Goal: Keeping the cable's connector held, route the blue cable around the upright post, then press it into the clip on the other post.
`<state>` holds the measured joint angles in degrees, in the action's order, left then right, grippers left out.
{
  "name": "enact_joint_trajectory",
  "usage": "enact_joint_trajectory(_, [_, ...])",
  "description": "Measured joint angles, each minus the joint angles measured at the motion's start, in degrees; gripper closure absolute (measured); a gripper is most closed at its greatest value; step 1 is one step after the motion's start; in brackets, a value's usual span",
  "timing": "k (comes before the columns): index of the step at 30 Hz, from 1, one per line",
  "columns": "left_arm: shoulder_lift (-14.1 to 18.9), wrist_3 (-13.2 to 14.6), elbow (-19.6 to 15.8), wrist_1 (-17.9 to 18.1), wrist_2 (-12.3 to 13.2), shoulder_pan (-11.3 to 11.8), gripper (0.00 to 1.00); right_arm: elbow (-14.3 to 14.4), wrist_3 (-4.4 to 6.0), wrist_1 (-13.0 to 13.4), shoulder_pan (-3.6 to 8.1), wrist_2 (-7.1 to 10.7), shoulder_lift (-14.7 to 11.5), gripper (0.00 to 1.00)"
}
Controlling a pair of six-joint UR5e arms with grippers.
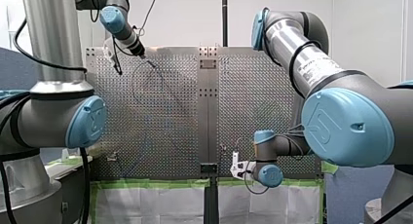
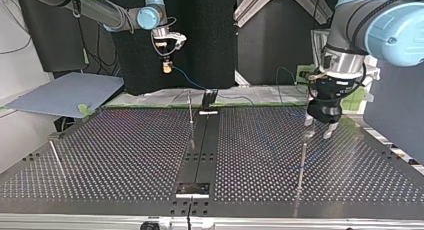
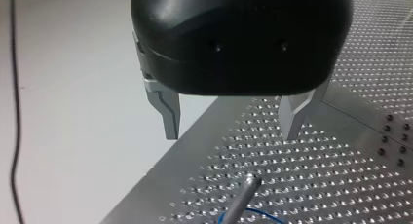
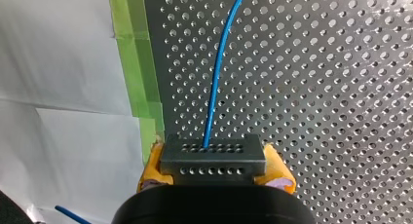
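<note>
Pinching connector [image 4: 214, 164] of blue cable [image 4: 217, 73] in right gripper [image 4: 214, 168]; hovering left gripper [image 3: 231, 131], spread, over post [image 3: 242, 197] at front view's 11 o'clock

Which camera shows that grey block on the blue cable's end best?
The right wrist view: the connector fills the foreground, clamped between my right gripper's yellow pads, with the blue cable leaving it. In the top and front views it is too small to make out; the left wrist view misses it.
</note>
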<state>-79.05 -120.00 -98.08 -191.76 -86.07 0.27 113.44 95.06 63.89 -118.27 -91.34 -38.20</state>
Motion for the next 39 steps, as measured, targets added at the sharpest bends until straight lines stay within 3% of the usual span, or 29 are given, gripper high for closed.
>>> enact_joint_trajectory(12, [-5.13, 5.93, 5.94, -5.82, -4.66, -2.42, 0.00, -0.04, -0.76, -0.81, 0.02, -0.19, 0.00, 1.00])
enact_joint_trajectory(26, [-5.52, 12.65, 12.65, -4.69, -6.87, -3.37, 0.00, -0.09, -0.82, -0.88, 0.02, -0.20, 0.01, 1.00])
enact_joint_trajectory(33, [-6.36, 16.01, 15.86, -6.21, -9.86, -3.85, 0.00, -0.08, -0.89, -1.02, 0.03, -0.25, 0.00, 1.00])
enact_joint_trajectory(39, [-7.28, 19.13, 16.58, -7.41, -10.65, -4.84, 0.00, -0.08, -0.91, -1.04, 0.02, -0.25, 0.00, 1.00])
